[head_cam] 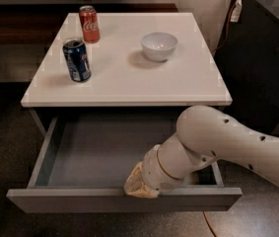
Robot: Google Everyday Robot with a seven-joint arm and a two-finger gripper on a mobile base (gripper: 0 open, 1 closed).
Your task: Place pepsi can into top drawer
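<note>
The gripper [140, 185] is sitting at the drawer [55, 201] front; it is closed. The pepsi can [77, 59] is standing well apart on the table [129, 83].

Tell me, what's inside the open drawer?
The top drawer shows only bare grey floor. The end effector sits at its front edge, and the arm covers the right front corner, so anything there is hidden.

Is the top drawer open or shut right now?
Open: the top drawer is pulled out, its grey interior showing. The end effector is at its front panel.
</note>
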